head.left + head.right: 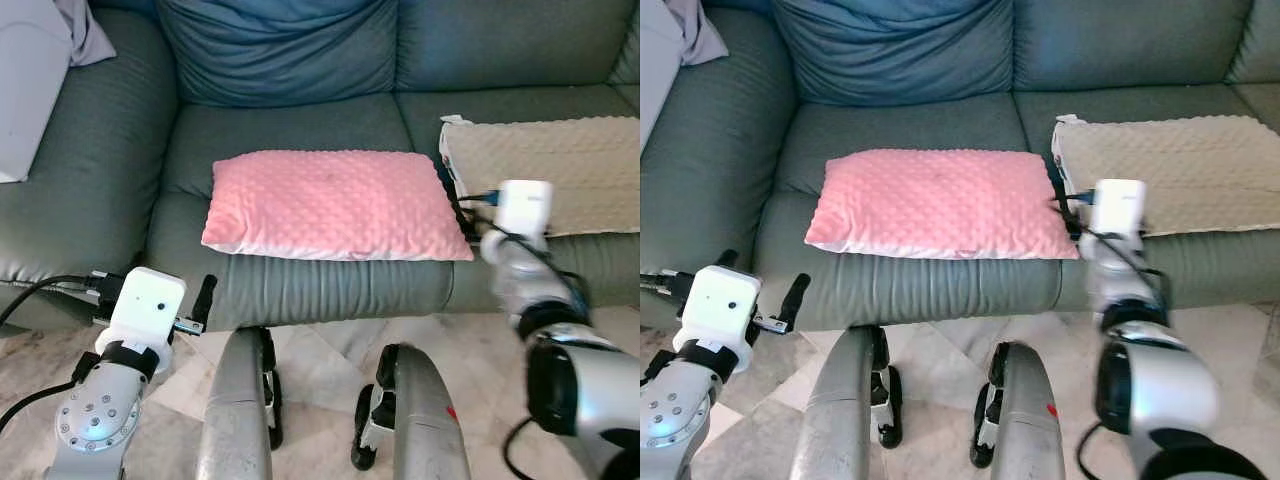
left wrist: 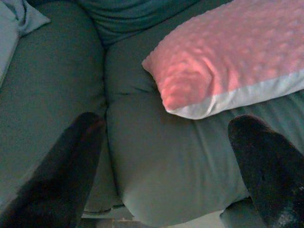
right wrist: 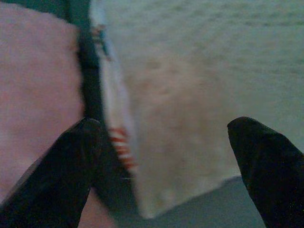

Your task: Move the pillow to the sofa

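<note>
A pink dotted pillow (image 1: 335, 203) lies flat on the left seat of the grey-green sofa (image 1: 290, 125), reaching the seat's front edge. My left gripper (image 2: 168, 122) is open, low at the sofa's front, just left of and below the pillow's near left corner (image 2: 180, 102), touching nothing. At the pillow's right end, my right gripper (image 3: 166, 122) is also open, over the dark gap between the pink pillow (image 3: 33, 95) and a beige pillow (image 3: 190, 95). One finger (image 3: 71, 161) lies against the pink side. Nothing is held.
The beige dotted pillow (image 1: 555, 170) covers the right seat. A blue cushion (image 1: 280, 45) leans on the sofa back. A white cloth (image 1: 25, 90) rests on the left armrest. My legs (image 1: 240, 400) stand on the tiled floor (image 1: 320, 350) close to the sofa front.
</note>
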Tool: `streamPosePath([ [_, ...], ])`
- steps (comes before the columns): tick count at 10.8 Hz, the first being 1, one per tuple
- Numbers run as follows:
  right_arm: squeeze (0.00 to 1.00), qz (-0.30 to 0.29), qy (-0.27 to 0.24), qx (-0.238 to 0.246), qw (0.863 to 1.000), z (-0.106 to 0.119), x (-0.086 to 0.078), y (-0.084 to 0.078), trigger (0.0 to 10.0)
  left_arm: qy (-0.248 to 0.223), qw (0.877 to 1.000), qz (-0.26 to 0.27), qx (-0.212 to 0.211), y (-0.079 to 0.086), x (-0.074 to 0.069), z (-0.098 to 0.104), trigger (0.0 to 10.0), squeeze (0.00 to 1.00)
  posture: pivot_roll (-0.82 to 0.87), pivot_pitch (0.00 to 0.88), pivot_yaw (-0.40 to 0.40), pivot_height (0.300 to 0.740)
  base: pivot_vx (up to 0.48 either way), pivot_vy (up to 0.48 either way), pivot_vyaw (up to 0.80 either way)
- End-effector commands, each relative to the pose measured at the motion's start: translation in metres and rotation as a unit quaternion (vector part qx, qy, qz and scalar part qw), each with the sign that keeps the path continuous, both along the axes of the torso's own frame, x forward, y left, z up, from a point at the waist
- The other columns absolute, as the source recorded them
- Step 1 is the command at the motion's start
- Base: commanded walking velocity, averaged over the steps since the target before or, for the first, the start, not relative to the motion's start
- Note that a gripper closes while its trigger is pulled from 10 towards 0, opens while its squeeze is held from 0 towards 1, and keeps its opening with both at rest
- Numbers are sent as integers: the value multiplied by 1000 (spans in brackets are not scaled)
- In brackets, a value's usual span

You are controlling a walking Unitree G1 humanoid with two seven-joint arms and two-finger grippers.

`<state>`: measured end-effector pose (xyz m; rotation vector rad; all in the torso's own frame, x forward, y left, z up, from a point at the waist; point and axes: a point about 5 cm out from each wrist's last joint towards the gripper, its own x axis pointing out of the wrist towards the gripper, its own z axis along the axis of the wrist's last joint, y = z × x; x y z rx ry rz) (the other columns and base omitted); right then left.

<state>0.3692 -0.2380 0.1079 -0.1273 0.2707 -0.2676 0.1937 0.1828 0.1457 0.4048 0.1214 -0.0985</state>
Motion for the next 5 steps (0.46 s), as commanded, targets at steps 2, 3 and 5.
streamPosePath([
  [2,0,29,22,25,999,-8,2,19,10000,6,1000,5,3,1,-4,0,10000,0,264,317,21,616,0,0,0],
  [3,0,37,26,37,998,-10,2,25,10000,7,1000,7,3,1,-5,0,10000,0,262,317,18,616,0,0,0],
  [5,0,63,51,90,993,-21,0,42,10000,8,1000,10,1,-1,-5,-1,10000,0,261,318,12,616,0,0,0],
])
